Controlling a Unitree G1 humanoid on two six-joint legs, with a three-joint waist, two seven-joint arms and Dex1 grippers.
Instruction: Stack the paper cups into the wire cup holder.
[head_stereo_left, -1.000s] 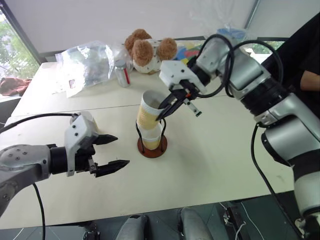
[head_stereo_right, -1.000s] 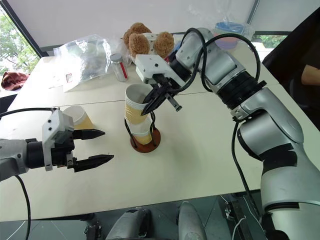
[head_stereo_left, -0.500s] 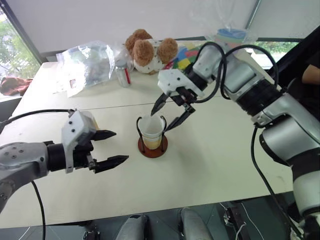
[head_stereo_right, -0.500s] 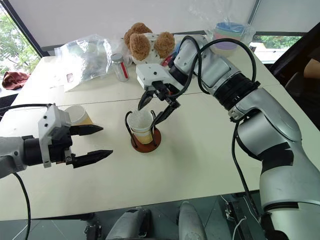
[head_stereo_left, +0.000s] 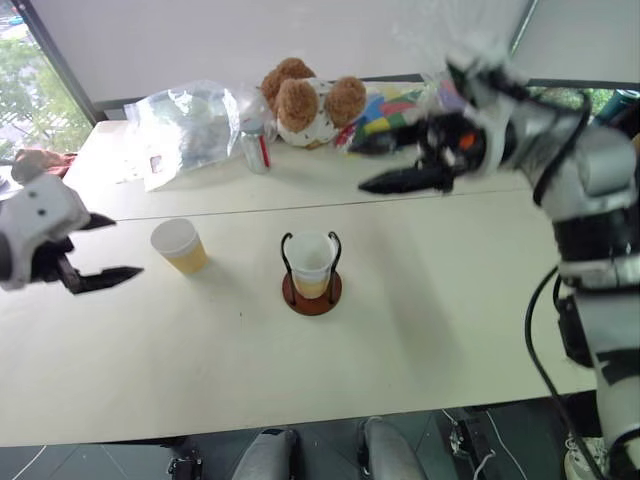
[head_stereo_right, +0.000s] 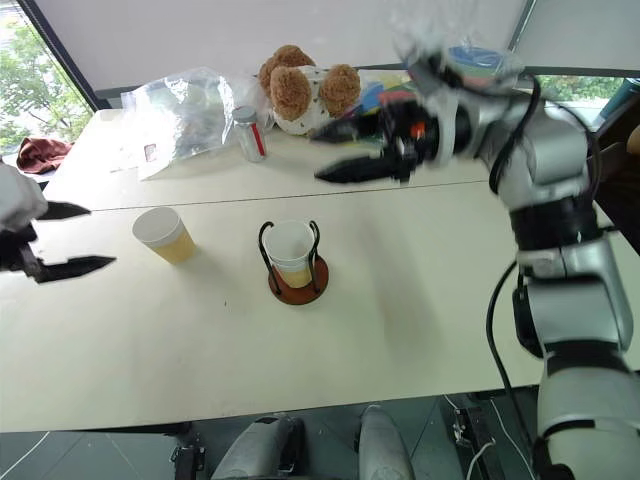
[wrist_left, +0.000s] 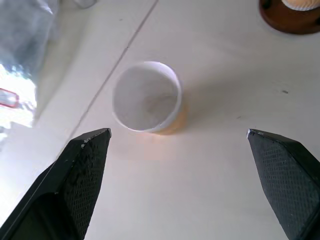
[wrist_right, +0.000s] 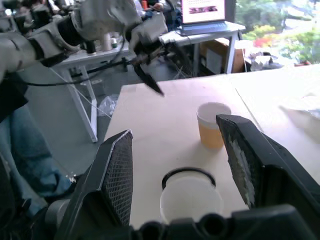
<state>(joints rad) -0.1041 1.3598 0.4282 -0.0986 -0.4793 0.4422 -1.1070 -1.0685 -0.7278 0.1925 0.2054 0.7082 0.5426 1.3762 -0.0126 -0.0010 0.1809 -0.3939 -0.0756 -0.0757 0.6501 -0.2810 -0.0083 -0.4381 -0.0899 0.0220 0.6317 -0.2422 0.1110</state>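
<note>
1. The left gripper (head_stereo_left: 95, 247) is held above the table's left edge, pointing inward toward the middle, its two black fingers spread wide with nothing between them.
2. The right gripper (head_stereo_left: 372, 164) is raised over the far half of the table (head_stereo_left: 450, 300), pointing toward the robot's left; its fingers are parted and empty.
3. One loose paper cup (head_stereo_left: 179, 246) stands upright on the table, between the left gripper and the wire cup holder (head_stereo_left: 311, 287), apart from both. In the left wrist view this cup (wrist_left: 147, 104) is seen between the two fingers but further out, untouched.
4. Nested cups (head_stereo_left: 311, 264) sit inside the wire cup holder near the table's middle.
5. Against the picture from a second ago, the cup that was pinched by the right gripper above the holder is now seated in it, and that gripper has been lifted away toward the right.
6. The left gripper has been drawn outward to the left.
7. A plastic bag (head_stereo_left: 190, 125), a can (head_stereo_left: 258, 147) and a plush bear (head_stereo_left: 305, 100) lie at the far side.
</note>
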